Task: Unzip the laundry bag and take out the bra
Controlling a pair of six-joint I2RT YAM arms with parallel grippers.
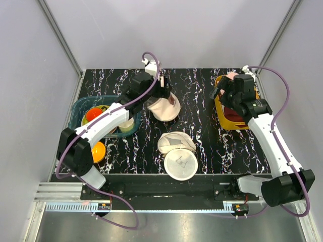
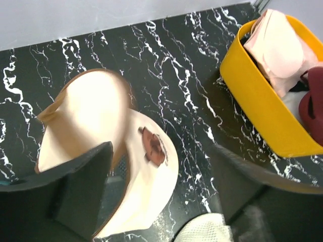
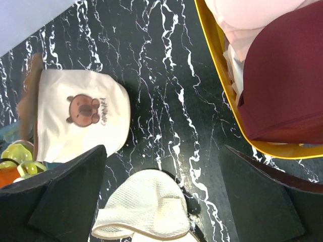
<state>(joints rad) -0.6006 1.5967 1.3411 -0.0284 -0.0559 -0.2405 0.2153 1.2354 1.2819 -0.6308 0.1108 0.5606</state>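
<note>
Top external | laundry bag (image 1: pixel 162 107) 1 | other bags (image 1: pixel 176 142) (image 1: pixel 180 164) 2 | bra (image 1: pixel 231 76) maybe 1

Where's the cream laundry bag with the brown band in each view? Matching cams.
Top external: laundry bag left of centre, toward the far edge.
Left wrist: bag at left-centre, brown logo patch visible.
Right wrist: bag at left, bear logo showing.
Shared landmark: yellow tub, right of the bag in all three.

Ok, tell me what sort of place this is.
Probably a robot test cell, not a home: plain grey walls framed by aluminium posts, and a black marbled table with the left arm and right arm bolted at its near edge.
</note>
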